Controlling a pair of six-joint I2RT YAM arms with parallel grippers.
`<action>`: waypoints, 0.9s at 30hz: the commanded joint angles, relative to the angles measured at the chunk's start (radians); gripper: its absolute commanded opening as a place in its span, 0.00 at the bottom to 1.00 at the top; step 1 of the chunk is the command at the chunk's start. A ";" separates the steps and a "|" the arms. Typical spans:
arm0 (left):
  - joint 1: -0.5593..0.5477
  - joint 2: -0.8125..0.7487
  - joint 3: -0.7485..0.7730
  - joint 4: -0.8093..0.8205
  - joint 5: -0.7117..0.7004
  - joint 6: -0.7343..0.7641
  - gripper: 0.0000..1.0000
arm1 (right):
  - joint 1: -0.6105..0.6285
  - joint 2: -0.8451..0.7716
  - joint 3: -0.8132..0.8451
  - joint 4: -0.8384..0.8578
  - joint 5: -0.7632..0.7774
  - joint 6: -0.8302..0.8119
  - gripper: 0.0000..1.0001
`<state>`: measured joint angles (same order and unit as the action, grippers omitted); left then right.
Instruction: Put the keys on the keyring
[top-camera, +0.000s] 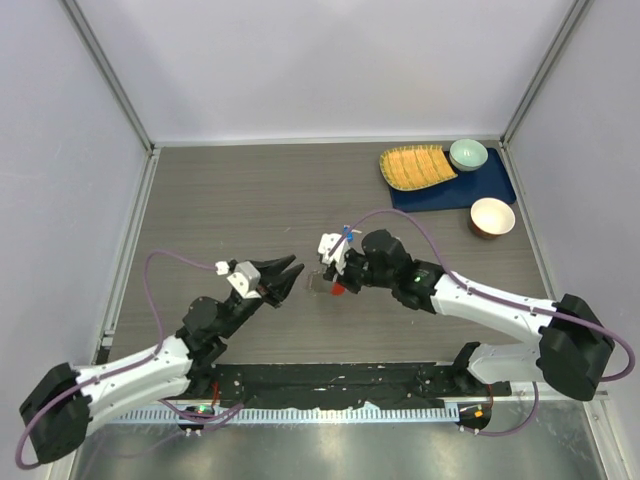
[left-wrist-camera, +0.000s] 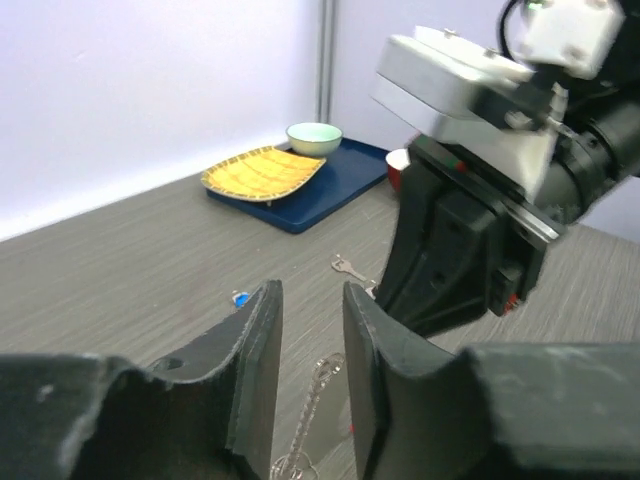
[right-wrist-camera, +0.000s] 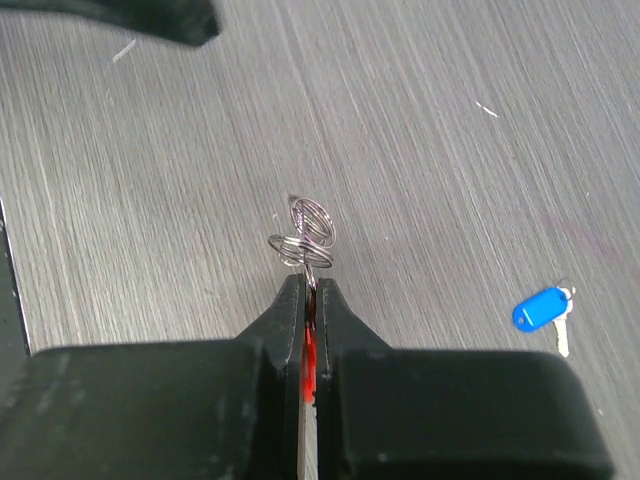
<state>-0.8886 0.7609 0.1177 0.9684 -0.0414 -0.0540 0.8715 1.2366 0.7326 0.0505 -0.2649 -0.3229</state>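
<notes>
**Keyring pinched in the right hand near the middle of the worktop**

The keyring (right-wrist-camera: 303, 232) is held up near the middle of the worktop (top-camera: 230, 200), a little toward the near edge. Its silvery wire coils stick out just past the fingertips of the right hand (right-wrist-camera: 309, 290). That hand is clenched on the red fob (right-wrist-camera: 309, 360), which shows as a thin red strip between the fingers. Whether the coils touch the worktop cannot be told.

A blue-headed key (right-wrist-camera: 540, 308) lies flat on the worktop near the keyring, apart from it. A plain silver key (left-wrist-camera: 347, 266) lies a little further toward the far right corner.

The left hand (left-wrist-camera: 310, 295) faces the right one from just beside it, fingers parted and released – a silvery chain (left-wrist-camera: 312, 395) shows through the gap, and it is unclear whether it touches either finger.

In the far right corner a blue tray (top-camera: 497, 186) carries a yellow plate (top-camera: 415, 167) and a green bowl (top-camera: 468, 154) – a red bowl (top-camera: 492, 217) stands just beside the tray's near edge.
</notes>
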 joint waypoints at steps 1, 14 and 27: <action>0.002 -0.141 0.091 -0.427 -0.130 -0.064 0.38 | 0.064 0.004 0.082 -0.123 0.134 -0.168 0.01; 0.004 -0.094 0.252 -0.755 -0.153 -0.489 0.57 | 0.144 0.084 0.151 -0.186 0.228 -0.243 0.01; 0.004 0.095 0.428 -0.948 -0.123 -0.598 0.50 | 0.161 0.093 0.148 -0.181 0.233 -0.245 0.01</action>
<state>-0.8879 0.8570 0.4995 0.0765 -0.1814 -0.6079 1.0306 1.3163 0.8593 -0.1169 -0.0563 -0.5529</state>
